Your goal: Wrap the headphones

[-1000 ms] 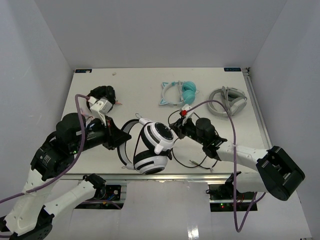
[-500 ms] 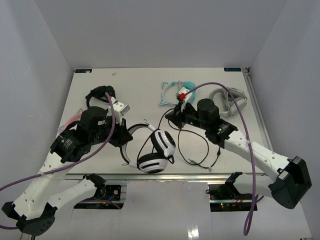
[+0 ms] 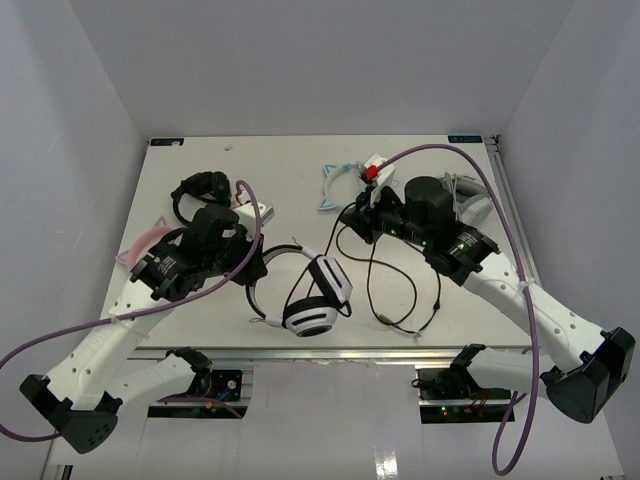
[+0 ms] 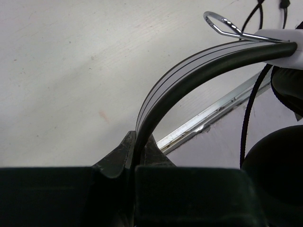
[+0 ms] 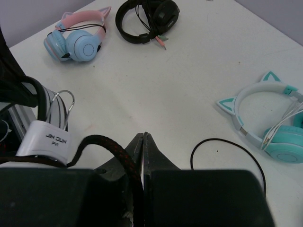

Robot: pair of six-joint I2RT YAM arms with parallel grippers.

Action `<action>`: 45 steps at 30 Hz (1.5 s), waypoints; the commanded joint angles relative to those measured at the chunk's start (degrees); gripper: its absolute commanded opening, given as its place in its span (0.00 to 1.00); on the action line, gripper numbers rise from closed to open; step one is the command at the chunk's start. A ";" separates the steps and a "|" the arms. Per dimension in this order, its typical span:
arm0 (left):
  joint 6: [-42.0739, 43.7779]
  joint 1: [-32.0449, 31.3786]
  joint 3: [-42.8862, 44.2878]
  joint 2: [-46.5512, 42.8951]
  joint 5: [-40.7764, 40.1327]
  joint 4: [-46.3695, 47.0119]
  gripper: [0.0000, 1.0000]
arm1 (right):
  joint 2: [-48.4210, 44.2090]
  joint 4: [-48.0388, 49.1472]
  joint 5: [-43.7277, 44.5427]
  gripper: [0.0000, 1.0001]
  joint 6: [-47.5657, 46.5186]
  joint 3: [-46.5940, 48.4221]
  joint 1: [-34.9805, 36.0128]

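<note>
White tabletop (image 3: 290,160), grey walls all round, and from above the headphones (image 3: 312,300) sit near the front edge, between the two arms. Left gripper (image 3: 262,265) has the white headband, ear cups hanging off toward the centre. Right gripper (image 3: 345,222) is further back, and the thin black cable (image 3: 405,300) trails from it in loose loops down to the front edge. Teal cat-ear headphones (image 3: 340,185) lie just behind it, with black headphones (image 3: 200,187) far left.

Over to the left wrist: left gripper (image 4: 139,146) clamped tight on the headband (image 4: 189,71), which arcs up and right over the table.

Right wrist now: right gripper (image 5: 143,139) has its tips pressed together, and the braided cable (image 5: 111,146) curves into the seam lower down (pinched there, by the look of it). Pink-and-blue headphones (image 5: 75,42) sit beyond.
</note>
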 commanded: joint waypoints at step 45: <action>-27.98 -0.06 8.17 17.59 -43.68 6.32 0.00 | 7.67 3.87 -18.63 0.09 10.78 3.19 9.77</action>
